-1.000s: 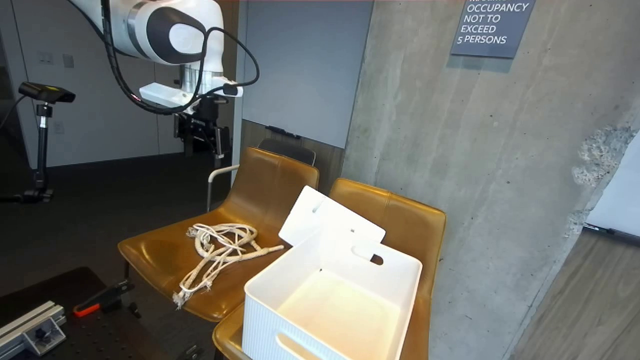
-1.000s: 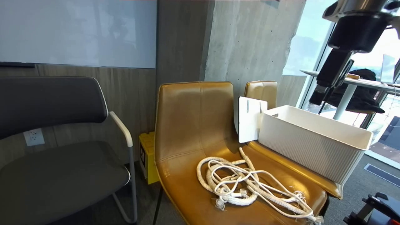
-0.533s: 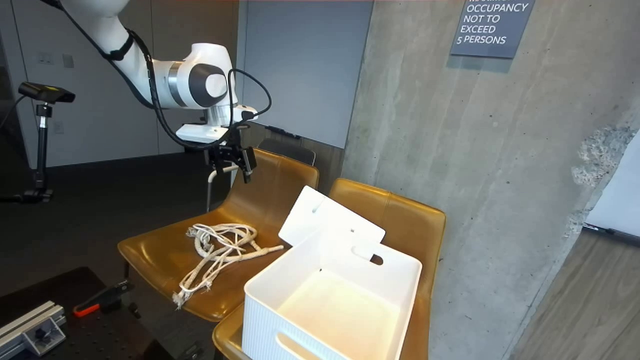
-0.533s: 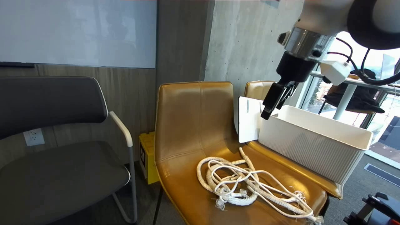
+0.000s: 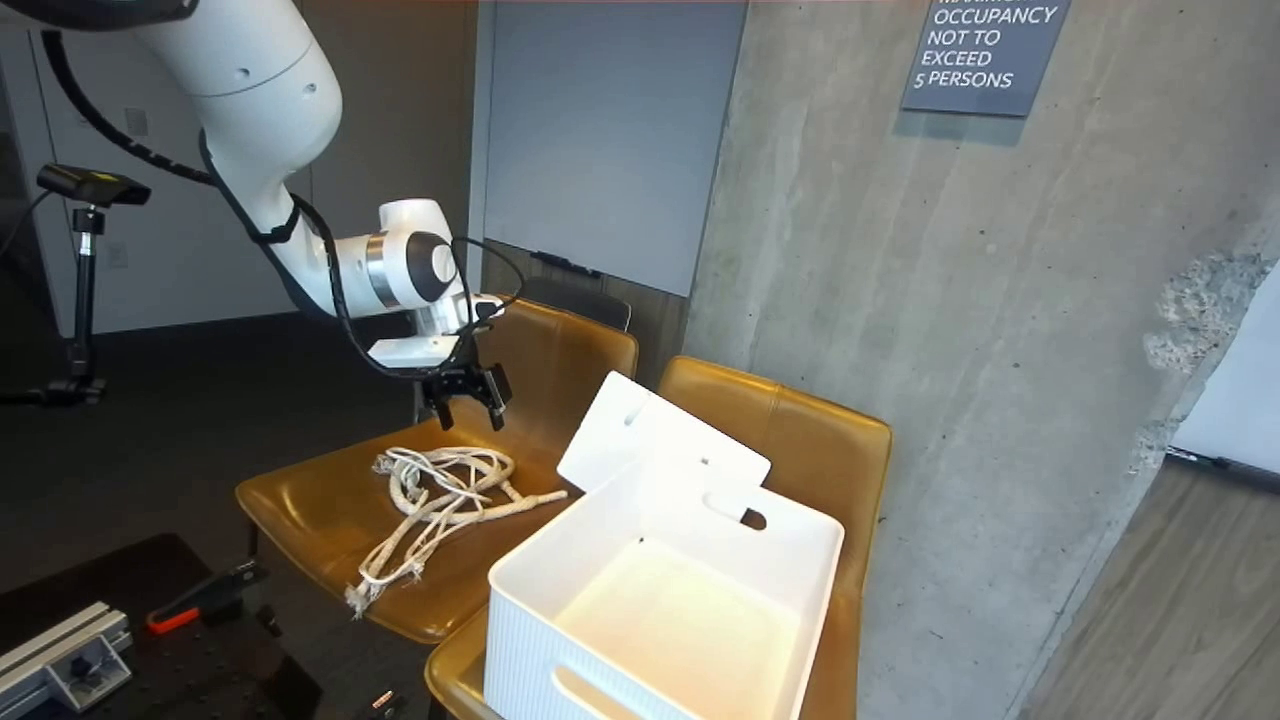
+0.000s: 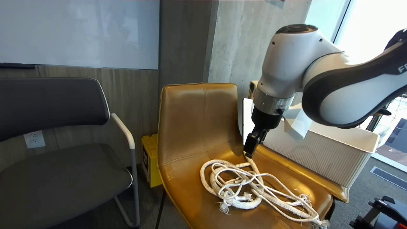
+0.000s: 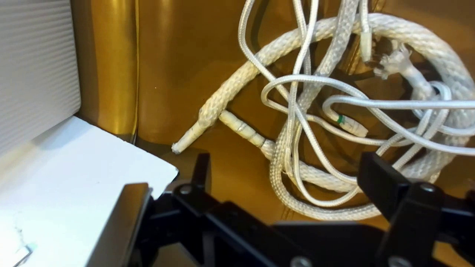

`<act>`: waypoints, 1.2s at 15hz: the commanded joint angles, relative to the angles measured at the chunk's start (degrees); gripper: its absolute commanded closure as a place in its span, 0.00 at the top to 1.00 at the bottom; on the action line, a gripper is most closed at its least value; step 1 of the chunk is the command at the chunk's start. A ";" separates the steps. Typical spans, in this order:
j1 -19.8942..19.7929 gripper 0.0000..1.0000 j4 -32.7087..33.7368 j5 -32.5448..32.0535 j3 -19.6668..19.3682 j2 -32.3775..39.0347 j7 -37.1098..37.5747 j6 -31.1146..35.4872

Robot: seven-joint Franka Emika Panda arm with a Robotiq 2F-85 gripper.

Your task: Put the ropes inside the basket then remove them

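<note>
I work over a tan chair [image 5: 310,500] set beside a second tan chair [image 5: 800,420]. The second chair carries the white basket [image 5: 535,630]; a white panel [image 5: 660,428] stands tilted behind the basket's far end. A grey concrete wall [image 5: 950,300] bears an occupancy sign [image 5: 985,60]. In an exterior view, I also have a dark armchair [image 6: 51,108], a whiteboard [image 6: 79,35] and a yellow box [image 6: 155,159].

Visibility limits: the frame crops the sign's top line and the basket's near lower edge. In an exterior view, the robot arm [image 6: 284,60] covers part of the basket and panel. In the wrist view, the ropes [image 7: 324,66] run past the top and right edges; I cannot count them. A small grey part [image 7: 23,255] on the panel is too cropped to identify.

Finger status: the gripper [image 5: 471,422] points down over the rear of the seat, its fingers [image 7: 202,170] well apart. The ropes lie loosely coiled on the first chair's seat, extending from below the fingertips toward the front edge. In the wrist view, the finger farther from the panel overlaps the lower loops. In an exterior view, a fingertip [image 6: 249,154] overlaps a rope end [image 6: 252,163]; I cannot judge its height above it.
</note>
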 commanded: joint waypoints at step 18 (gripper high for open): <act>1.39 0.19 17.97 8.03 -2.67 21.48 -5.08 -9.45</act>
